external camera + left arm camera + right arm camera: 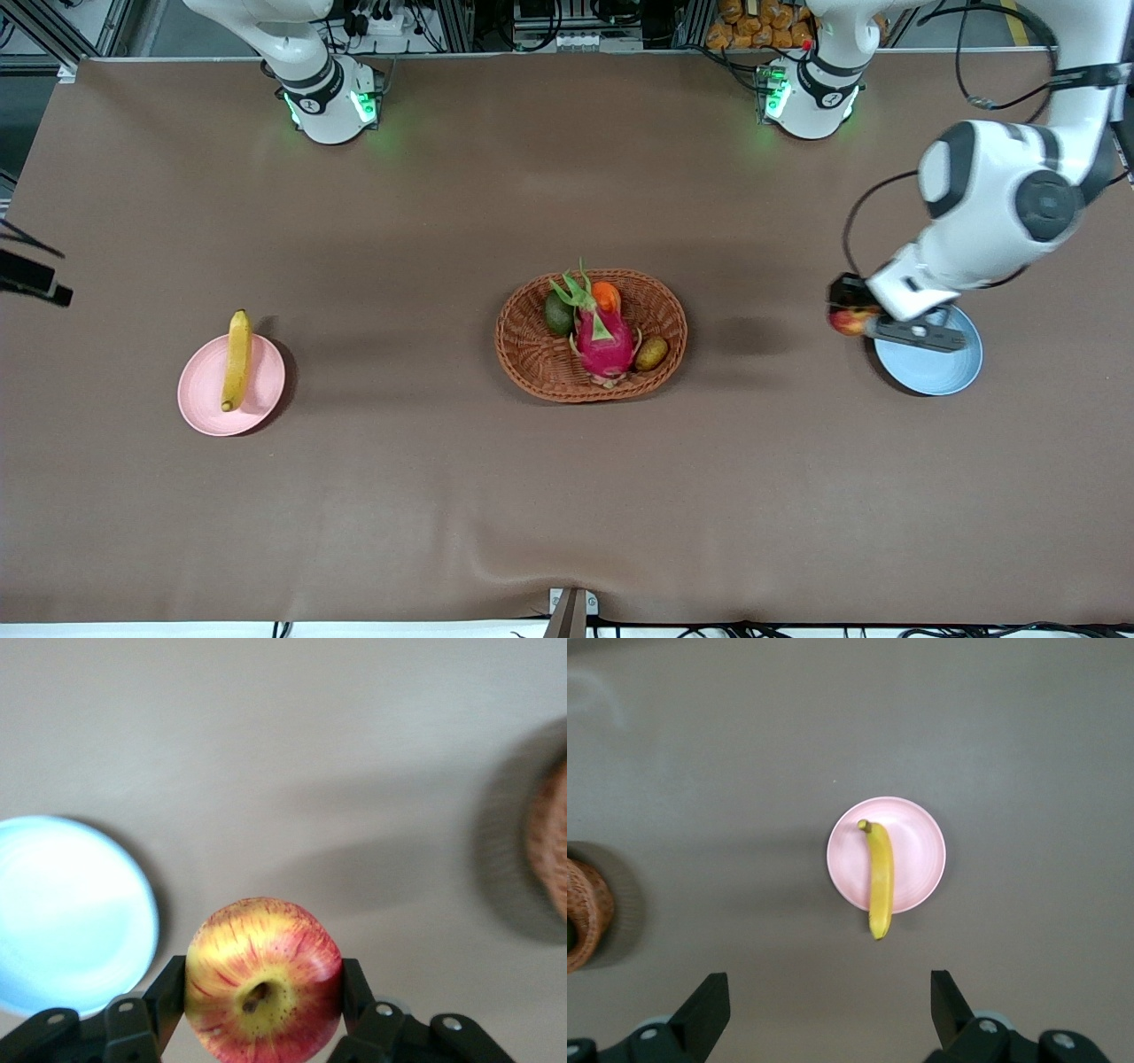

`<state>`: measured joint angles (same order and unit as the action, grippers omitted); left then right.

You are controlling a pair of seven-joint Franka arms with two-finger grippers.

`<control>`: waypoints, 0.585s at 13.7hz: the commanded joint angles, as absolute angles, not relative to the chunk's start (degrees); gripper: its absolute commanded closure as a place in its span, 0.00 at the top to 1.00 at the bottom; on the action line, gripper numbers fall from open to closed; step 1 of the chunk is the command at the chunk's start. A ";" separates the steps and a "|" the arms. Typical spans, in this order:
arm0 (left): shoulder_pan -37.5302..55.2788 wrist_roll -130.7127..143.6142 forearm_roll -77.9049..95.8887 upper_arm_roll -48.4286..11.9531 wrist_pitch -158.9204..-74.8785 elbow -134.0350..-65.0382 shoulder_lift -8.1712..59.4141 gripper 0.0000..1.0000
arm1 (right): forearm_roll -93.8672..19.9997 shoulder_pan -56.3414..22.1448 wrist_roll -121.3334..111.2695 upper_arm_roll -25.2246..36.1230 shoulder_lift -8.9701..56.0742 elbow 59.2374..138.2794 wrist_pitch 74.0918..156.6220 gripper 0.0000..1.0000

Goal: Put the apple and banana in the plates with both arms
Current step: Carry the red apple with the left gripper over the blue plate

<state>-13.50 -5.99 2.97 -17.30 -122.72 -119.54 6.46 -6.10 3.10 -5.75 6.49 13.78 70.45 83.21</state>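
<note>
My left gripper (849,312) is shut on the apple (850,322), red with yellow streaks, and holds it in the air over the table just beside the light blue plate (939,374), on the plate's basket side. In the left wrist view the apple (257,948) sits between the left gripper (263,976) fingers, with the blue plate (62,912) to one side and bare. The banana (236,359) lies across the pale pink plate (202,399), its farther end past the rim. My right gripper (828,985) is open and empty, high over the table beside the pink plate (917,842) and banana (880,877).
An oval wicker basket (532,359) stands mid-table with a pink dragon fruit (605,341), a green avocado, an orange fruit and a brown kiwi (652,353). Brown cloth covers the table. The left arm's wrist hangs over the blue plate's edge.
</note>
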 commanded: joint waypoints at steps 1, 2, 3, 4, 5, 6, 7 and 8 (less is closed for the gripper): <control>-18.00 -4.57 2.02 -18.11 -121.73 -121.20 5.80 0.43 | -4.66 0.71 -0.80 6.15 9.07 77.23 84.28 1.00; -19.67 -4.57 1.76 -18.02 -121.73 -121.46 6.06 0.44 | -4.66 0.53 -0.36 6.07 7.57 79.60 85.16 1.00; -21.34 -5.01 1.41 -18.02 -121.82 -121.55 7.02 0.44 | -4.66 0.09 -0.26 5.98 5.73 82.33 86.38 1.00; -23.45 -5.88 1.23 -18.02 -122.16 -121.55 7.81 0.45 | -4.66 -0.52 -0.18 6.06 4.15 84.70 87.44 1.00; -24.68 -7.19 0.53 -18.02 -122.34 -121.47 8.61 0.45 | -4.66 -0.61 -0.26 5.98 2.83 86.64 87.97 1.00; -25.13 -7.82 0.35 -18.02 -122.60 -121.29 9.48 0.47 | -4.66 -0.62 -0.44 5.98 1.94 87.88 88.15 1.00; -25.92 -7.82 -0.61 -18.02 -123.83 -121.29 10.36 0.47 | -4.57 -0.62 -1.14 5.98 1.41 88.67 87.89 1.00; -26.88 -8.17 -2.88 -18.02 -126.01 -121.38 11.68 0.47 | -4.05 -0.62 -1.32 5.98 1.15 88.86 87.37 1.00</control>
<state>-25.37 -7.84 0.20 -17.29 -123.50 -121.70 9.84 -5.36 -0.32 -1.41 6.10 4.71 84.51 86.48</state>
